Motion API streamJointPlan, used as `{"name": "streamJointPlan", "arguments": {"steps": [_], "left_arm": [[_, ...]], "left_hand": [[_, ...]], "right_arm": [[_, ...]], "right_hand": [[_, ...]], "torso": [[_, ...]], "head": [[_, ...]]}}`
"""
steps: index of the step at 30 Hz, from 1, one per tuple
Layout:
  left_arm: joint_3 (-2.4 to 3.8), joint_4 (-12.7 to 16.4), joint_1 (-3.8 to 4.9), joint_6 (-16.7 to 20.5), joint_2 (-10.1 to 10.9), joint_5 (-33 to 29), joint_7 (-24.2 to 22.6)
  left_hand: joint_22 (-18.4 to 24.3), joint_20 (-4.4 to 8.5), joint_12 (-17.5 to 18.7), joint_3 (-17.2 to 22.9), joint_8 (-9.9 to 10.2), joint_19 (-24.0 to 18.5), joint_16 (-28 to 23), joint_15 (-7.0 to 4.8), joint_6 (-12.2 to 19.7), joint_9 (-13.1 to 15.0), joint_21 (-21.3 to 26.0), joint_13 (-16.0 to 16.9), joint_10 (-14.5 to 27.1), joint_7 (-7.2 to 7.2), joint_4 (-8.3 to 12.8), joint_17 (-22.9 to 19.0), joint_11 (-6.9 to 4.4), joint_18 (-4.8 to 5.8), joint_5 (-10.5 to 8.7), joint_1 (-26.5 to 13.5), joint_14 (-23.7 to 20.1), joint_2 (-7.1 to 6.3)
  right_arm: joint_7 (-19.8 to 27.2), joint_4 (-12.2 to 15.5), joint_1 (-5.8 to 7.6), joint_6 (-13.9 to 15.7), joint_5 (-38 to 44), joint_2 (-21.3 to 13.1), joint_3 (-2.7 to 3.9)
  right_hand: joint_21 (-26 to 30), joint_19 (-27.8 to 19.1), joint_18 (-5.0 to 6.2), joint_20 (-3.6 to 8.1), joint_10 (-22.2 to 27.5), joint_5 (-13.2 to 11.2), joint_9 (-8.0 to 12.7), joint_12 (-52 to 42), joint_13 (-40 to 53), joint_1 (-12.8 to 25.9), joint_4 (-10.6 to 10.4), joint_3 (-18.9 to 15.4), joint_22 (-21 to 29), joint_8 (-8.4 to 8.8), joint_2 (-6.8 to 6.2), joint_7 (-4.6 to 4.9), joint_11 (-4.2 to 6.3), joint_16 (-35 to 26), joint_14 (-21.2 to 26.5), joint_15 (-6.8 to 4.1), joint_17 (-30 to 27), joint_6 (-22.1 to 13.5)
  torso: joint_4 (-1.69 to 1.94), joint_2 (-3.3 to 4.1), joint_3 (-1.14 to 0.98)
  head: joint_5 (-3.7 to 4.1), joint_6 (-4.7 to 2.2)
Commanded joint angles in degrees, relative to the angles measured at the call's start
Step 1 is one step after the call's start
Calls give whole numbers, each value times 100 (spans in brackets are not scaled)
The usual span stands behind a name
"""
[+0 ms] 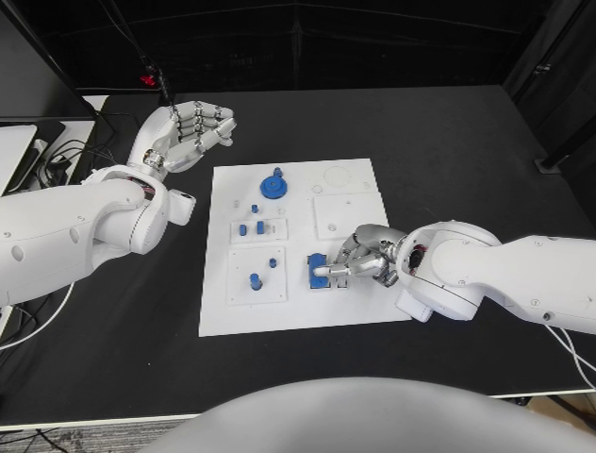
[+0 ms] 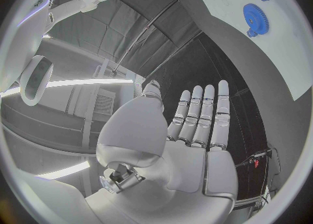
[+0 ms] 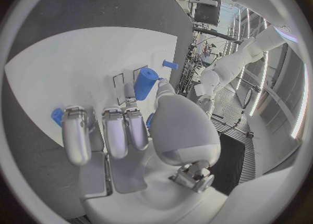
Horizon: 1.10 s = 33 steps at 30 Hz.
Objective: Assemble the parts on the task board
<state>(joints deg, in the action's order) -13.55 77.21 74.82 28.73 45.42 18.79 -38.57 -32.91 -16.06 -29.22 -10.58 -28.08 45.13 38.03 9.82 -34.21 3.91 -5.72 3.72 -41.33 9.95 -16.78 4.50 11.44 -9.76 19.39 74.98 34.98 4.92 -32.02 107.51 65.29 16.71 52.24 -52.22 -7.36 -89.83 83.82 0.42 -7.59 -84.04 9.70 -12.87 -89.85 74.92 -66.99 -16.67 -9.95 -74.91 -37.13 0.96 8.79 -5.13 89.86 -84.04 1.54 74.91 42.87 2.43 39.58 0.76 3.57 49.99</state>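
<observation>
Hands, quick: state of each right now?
Left hand: open, holding nothing, off the task board.
Right hand: on a blue part; grip cannot be told.

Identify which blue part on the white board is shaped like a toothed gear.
It is the round blue gear at the far end of the task board, nearest the left hand. The other blue parts are small pegs and blocks.

Even, cool light from overhead falls on the black table point(image 1: 448, 142); the white board point(image 1: 305, 302) is bright but not glaring. Soft shadows sit under the arms. Both wrist views bulge, bending straight edges at the rim, with ceiling strip lights streaked across them.
</observation>
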Motion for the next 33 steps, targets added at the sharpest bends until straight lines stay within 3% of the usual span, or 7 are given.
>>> {"name": "streamJointPlan", "arguments": {"steps": [1, 4, 9, 14, 21, 28, 33], "left_arm": [[5, 2, 6, -52, 3, -19, -29], [5, -1, 4, -54, 0, -19, -24], [5, -10, 0, -65, -12, -19, -15], [5, -15, -4, -71, -21, -19, -11], [5, -21, -7, -73, -31, -19, -9], [5, -18, -8, -71, -30, -19, -11], [5, -16, -8, -66, -26, -19, -11]], "left_hand": [[5, 16, -29, -3, -34, 40, 35, -4, -30, -5, -33, -8, -2, 362, 8, -5, -45, -59, 35, 61, 32, -8], [5, 16, -29, -3, -34, 40, 35, -4, -30, -5, -33, -8, -2, 362, 8, -5, -45, -59, 35, 61, 32, -8], [5, 16, -29, -3, -34, 40, 35, -4, -30, -5, -33, -8, -2, 362, 8, -5, -45, -59, 35, 61, 32, -8], [8, 16, -30, -5, -35, 41, 39, -4, -31, -5, -34, -8, -3, 361, 8, -9, -45, -58, 49, 66, 32, -2], [8, 16, -30, -5, -35, 41, 39, -4, -31, -5, -34, -8, -3, 361, 8, -9, -45, -58, 49, 66, 32, -2], [10, 16, -31, -5, -35, 41, 41, -4, -32, -5, -34, -8, -3, 361, 8, -11, -46, -58, 58, 69, 32, 2], [10, 16, -31, -5, -35, 41, 41, -4, -32, -5, -34, -8, -3, 361, 8, -11, -46, -58, 58, 69, 32, 2]], "right_arm": [[41, 108, 8, 138, 96, -87, 5], [8, 188, 11, 92, 146, -168, 7], [-48, 272, 14, -57, 187, -245, 10], [-84, 286, 15, -176, 198, -248, 10], [-132, 220, 15, -335, 202, -138, 9], [-190, 105, 14, -392, 239, 1, 9], [-210, 38, 13, -391, 282, 83, 8]], "right_hand": [[-17, 618, -42, 46, -596, -82, -222, -15, 1508, -27, -5, -75, -1509, -393, 87, -83, 103, 14, -596, -54, 1509, -52], [-17, 618, -42, 77, -596, -154, -431, -15, 1508, -31, 3, -110, -1509, -735, 108, -149, 148, 14, -596, -117, 1509, -23], [-17, 618, -42, 218, -596, -283, -1072, -15, 1508, -7, -9, -204, -1509, -1572, 177, -304, 308, 14, -596, -249, 1509, -191], [-17, 618, -42, 279, -596, -335, -1442, -15, 1508, -6, -2, -253, -1509, -1986, 217, -397, 384, 14, -596, -321, 1509, -213], [-17, 618, -42, 318, -596, -358, -1637, -15, 1508, -2, -3, -281, -1509, -2164, 249, -444, 426, 14, -596, -361, 1509, -239], [-17, 618, -42, 373, -596, -220, -1849, -15, 1508, -257, 16, -210, -1509, -2304, 491, -511, 488, 14, -596, -416, 1509, -268], [-17, 618, -42, 400, -596, -43, -1935, -15, 1508, -414, 20, -199, -1509, -2335, 568, -537, 513, 14, -596, -443, 1509, -277]], "torso": [[1, -4, 3], [0, 1, 4], [-2, -2, 4], [1, -1, 4], [2, 4, 2], [13, 2, -4], [6, 1, 0]], "head": [[-2, 1], [3, 1], [16, 1], [39, 1], [55, 1], [53, 1], [41, 1]]}}
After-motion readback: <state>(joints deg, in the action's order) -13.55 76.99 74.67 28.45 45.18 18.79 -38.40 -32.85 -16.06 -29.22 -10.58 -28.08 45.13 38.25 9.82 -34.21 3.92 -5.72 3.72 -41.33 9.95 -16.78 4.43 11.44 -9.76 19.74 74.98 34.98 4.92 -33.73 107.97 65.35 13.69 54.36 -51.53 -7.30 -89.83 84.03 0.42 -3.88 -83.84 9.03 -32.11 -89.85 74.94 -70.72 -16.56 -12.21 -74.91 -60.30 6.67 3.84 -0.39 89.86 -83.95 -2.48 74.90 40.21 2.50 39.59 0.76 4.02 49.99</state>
